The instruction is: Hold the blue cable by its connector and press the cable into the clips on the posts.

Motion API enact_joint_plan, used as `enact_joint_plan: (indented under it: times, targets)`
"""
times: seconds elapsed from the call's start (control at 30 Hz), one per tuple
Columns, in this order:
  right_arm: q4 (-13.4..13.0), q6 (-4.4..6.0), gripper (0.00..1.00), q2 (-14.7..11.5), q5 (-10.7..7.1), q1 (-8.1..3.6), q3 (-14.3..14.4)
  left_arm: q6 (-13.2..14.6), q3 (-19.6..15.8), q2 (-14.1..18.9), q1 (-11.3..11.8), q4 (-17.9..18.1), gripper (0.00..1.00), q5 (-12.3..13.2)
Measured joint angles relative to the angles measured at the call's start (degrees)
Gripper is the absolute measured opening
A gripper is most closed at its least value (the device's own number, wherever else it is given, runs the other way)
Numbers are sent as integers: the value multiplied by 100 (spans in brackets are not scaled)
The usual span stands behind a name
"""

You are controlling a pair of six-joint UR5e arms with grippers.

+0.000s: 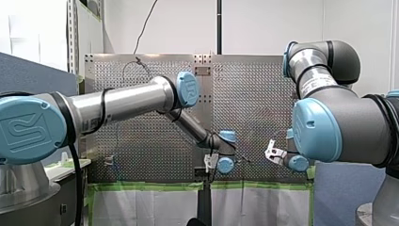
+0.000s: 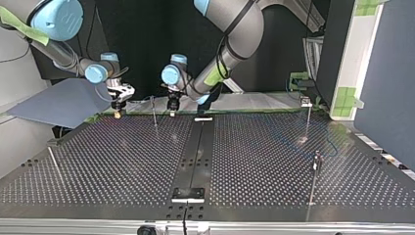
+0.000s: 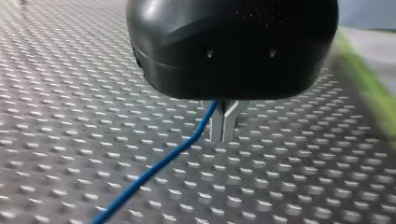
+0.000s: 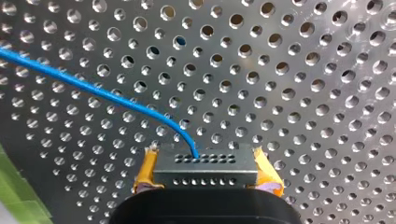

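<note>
The blue cable (image 4: pixel 100 93) runs over the perforated table into a grey metal connector (image 4: pixel 205 170). My right gripper (image 4: pixel 205 179) is shut on that connector, its yellow pads (image 4: pixel 145 170) on both ends. My left gripper (image 3: pixel 224 123) is black with grey metal fingers (image 3: pixel 219 127) that stand shut low over the plate; the blue cable (image 3: pixel 154 170) leaves from right beside them. At the top view's far edge, my right gripper (image 2: pixel 117 106) and my left gripper (image 2: pixel 172 105) hang close together with a thin post (image 2: pixel 154 111) between them. More posts (image 2: pixel 315 171) stand at that view's right.
A black strip (image 2: pixel 195 152) runs down the middle of the plate in the top view. Another clip post (image 2: pixel 307 115) stands far right, and a thin rod (image 2: pixel 55 164) at the left. Green tape (image 1: pixel 155 187) lines the table's edge.
</note>
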Motion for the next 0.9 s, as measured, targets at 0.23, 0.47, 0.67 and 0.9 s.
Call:
enact_joint_plan:
  times: [0.23,0.47,0.67,0.9]
  targets:
    - [98,6,0,16,-16,2,-207,0,222,-75,84,-205,0,58]
    - [173,5,0,18,-31,2,-322,-7,451,-78,143,-243,0,88]
    - [179,14,0,25,-32,2,-336,-8,493,-79,160,-282,0,89]
    - [179,28,0,27,-32,2,-342,-10,475,-79,167,-291,0,87]
